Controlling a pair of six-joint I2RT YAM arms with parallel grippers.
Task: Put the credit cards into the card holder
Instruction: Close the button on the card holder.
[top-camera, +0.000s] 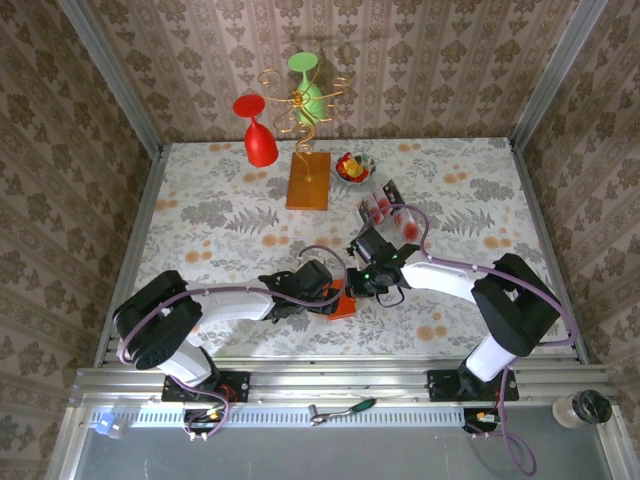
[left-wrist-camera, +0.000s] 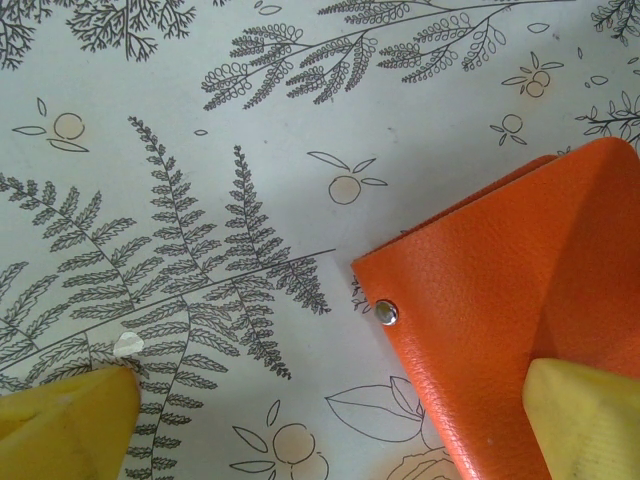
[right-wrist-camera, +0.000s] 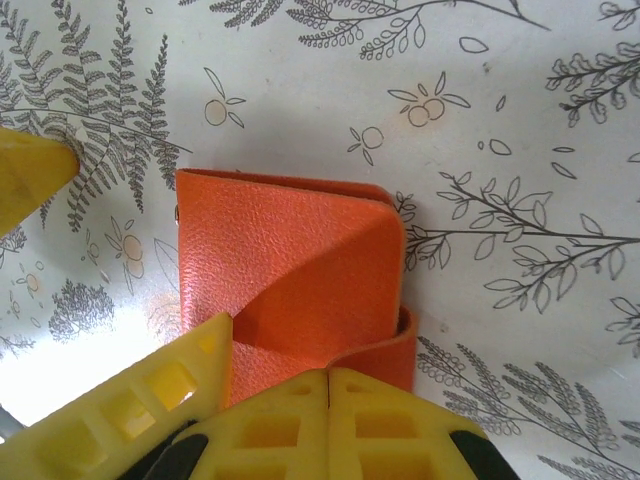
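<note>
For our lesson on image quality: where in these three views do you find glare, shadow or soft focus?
Right wrist: a glare patch whitens the tablecloth at lower left, and a diagonal shadow crosses the card holder. Left wrist: the cloth's print is sharp, but the yellow fingers are soft. Top external: even light, all in focus.

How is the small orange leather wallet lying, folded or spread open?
Folded over, unfastened: the orange leather wallet lies orange outside up, metal snap stud bare.

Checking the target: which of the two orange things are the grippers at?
The card holder, the flat orange-red wallet lying in front; the orange-brown block sits farther back, bearing the wire stand.
</note>
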